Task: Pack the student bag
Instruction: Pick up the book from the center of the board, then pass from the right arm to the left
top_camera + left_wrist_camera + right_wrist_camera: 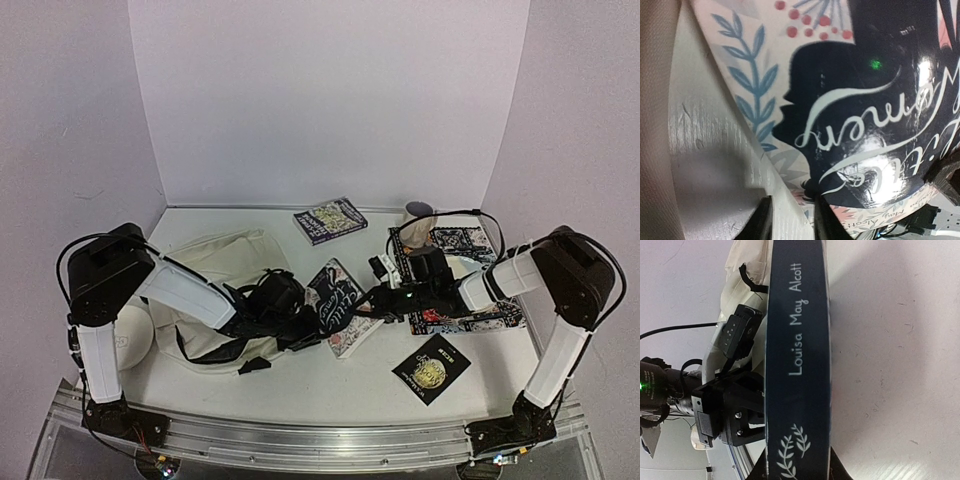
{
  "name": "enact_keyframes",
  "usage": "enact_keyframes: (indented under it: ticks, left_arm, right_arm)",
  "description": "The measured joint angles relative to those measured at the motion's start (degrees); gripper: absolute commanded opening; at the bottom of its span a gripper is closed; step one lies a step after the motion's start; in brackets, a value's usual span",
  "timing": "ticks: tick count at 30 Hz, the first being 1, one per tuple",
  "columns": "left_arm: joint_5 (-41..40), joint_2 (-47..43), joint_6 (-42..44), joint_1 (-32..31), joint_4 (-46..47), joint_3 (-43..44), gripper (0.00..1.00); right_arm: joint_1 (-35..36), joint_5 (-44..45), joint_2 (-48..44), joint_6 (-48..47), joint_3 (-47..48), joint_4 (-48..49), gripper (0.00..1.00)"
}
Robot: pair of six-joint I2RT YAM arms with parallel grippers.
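The right gripper [383,298] is seen closed on the spine of a dark book [338,300]. The left gripper [305,325] is set astride the opposite edge with its jaws a little apart; whether that edge is pressed cannot be told.

The student bag [215,265] is laid slumped on the table [330,385], under the left arm. The book is held tilted just to the right of the bag, probably so that it can be steered toward the bag's mouth, which is not clearly seen. Support from both sides is judged to keep the book from tipping flat. Further right of the bag a patterned mat [470,300] and a black booklet [432,368] are found. Beyond the bag and to its right, a second book [330,220] is laid.

By the overhead view only this layout is given. From the right wrist the spine lettering, "Louisa May Alcott", is shown, with a fingertip against each side of the spine. From the left wrist the cover's silhouette and white script are shown, with bag fabric at the frame's left edge.
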Motion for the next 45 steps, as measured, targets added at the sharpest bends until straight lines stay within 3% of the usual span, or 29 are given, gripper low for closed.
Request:
enact_keyframes:
  ticks: [5, 13, 16, 27, 42, 45]
  left_arm:
    - [-0.1, -3.5, 0.6, 0.2, 0.8, -1.5, 0.5]
    - [-0.9, -16.4, 2.2, 3.8, 2.2, -2.6, 0.91]
    - [-1.4, -20.7, 3.2, 5.2, 3.0, -3.0, 0.99]
    - [-1.8, -27.6, 3.7, 6.4, 6.6, -3.8, 0.99]
    - [6.8, -23.9, -3.5, 8.1, 28.2, -7.5, 0.99]
    - [8.4, -22.8, -4.4, 8.2, 30.6, -7.4, 0.93]
  right_arm:
    - [-0.6, 0.0, -5.6, 0.9, -2.4, -3.1, 0.0]
    - [-1.2, 0.4, -15.3, 2.2, -2.6, -4.4, 0.0]
    - [-1.2, 1.2, -17.9, 3.3, -2.6, -4.5, 0.0]
    - [-1.2, 1.8, -24.2, 12.5, -2.6, 3.5, 0.0]
    - [0.5, -0.6, -22.6, 24.0, -1.6, 17.7, 0.0]
    - [1.2, -0.8, -21.4, 24.9, -0.8, 19.1, 0.0]
